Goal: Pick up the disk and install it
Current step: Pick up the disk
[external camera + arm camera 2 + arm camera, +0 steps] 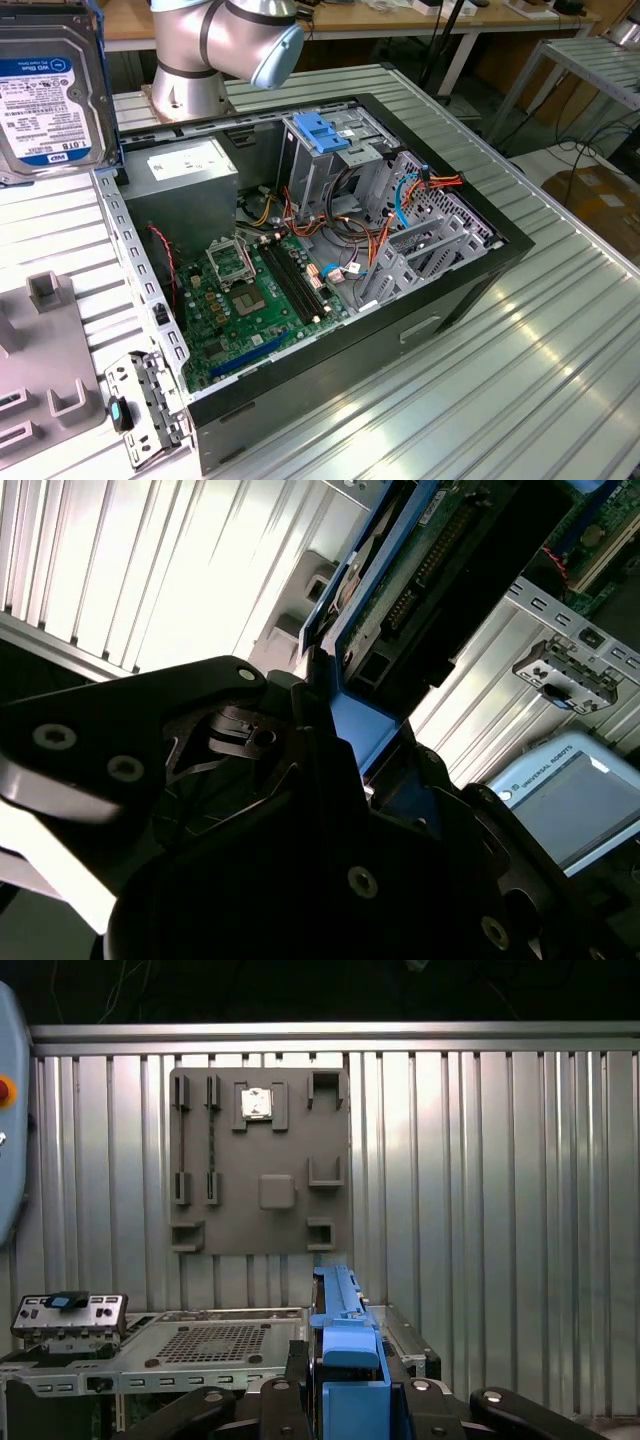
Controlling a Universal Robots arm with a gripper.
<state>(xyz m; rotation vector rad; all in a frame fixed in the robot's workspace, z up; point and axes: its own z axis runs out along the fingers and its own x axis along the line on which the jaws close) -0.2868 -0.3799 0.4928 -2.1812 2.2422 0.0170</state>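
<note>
The disk point(50, 85), a silver-grey drive with a blue-and-white label, hangs in the air at the exterior view's upper left, above the ribbed table and left of the open computer case point(480, 260). In both wrist views my gripper point(350, 1392) is shut on the disk, with dark fingers point(285, 1400) on either side of its blue side rail point(345, 1345). The second wrist view shows the disk's point(420, 570) circuit-board underside and connector edge reaching out beyond my gripper point(350, 745). The case's drive cage with a blue latch plate point(325, 135) stands at the far side of the case.
Inside the case lie a green motherboard point(250, 300), a grey power-supply box point(190, 180) and loose orange and red cables point(400, 200). A grey fixture plate point(40, 340) and a small metal bracket point(140, 410) sit left of the case. The arm's base point(190, 70) stands behind the case.
</note>
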